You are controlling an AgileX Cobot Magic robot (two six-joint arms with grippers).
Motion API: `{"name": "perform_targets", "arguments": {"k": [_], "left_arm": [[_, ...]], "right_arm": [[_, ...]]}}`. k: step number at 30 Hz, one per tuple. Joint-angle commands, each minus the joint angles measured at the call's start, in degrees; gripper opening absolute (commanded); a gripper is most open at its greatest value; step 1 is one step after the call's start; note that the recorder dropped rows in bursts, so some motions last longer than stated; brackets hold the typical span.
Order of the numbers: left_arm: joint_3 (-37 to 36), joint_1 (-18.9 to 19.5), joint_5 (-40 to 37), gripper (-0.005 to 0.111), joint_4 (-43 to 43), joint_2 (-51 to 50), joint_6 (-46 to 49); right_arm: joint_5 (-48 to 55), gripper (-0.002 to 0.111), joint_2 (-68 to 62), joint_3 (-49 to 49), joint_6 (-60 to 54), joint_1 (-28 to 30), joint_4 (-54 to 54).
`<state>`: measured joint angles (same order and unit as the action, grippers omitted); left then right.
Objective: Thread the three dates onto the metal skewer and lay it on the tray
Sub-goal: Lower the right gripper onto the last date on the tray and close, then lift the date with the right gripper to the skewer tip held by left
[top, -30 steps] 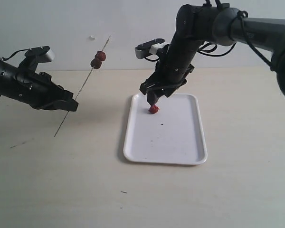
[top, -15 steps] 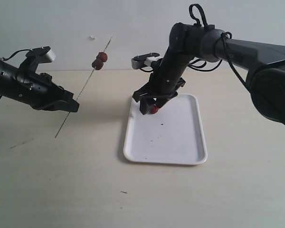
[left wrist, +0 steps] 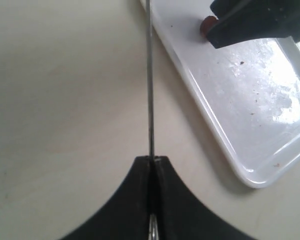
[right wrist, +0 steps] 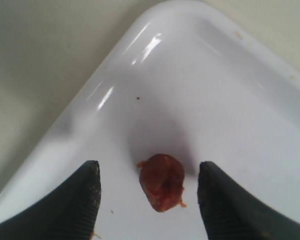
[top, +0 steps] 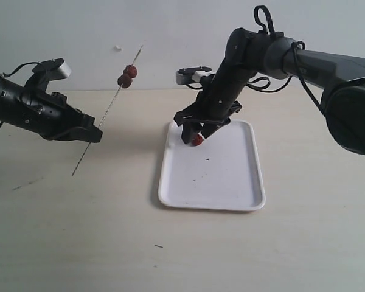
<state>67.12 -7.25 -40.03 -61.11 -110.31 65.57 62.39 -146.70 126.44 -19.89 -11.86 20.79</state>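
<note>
Exterior view: the third date [top: 197,140], light, soft, probably sticky, lies in the tray's [top: 231,182] 11 o'clock corner between the right gripper's [top: 194,135] wide jaws, best pinched across its middle; the left gripper [top: 96,135] clamps the skewer [top: 111,103] carrying two dates [top: 126,76].

No readable text, label, brand or number shows on anything here.

Tray [top: 231,182] at the table's [top: 79,231] centre, one date [top: 197,140] in its 11 o'clock corner, right gripper [top: 193,135] straddling it, metal skewer [top: 109,104] well apart at the tray's 10 o'clock, slanting toward 1 o'clock, two dates [top: 126,75] touching near its far end, left gripper [top: 92,135] on its lower part.
</note>
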Motion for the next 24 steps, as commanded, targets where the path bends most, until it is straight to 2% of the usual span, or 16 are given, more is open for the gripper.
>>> {"name": "perform_targets", "arguments": {"k": [1,24], "left_arm": [[-0.02,0.12,-0.31,0.0,-1.01,0.58,0.31],[-0.02,0.12,-0.31,0.0,-1.25,0.58,0.43]], "right_arm": [[0.0,0.055,-1.27,0.52,-1.51,0.21,3.19],[2.5,0.035,-1.68,0.52,-1.51,0.21,1.45]]}}
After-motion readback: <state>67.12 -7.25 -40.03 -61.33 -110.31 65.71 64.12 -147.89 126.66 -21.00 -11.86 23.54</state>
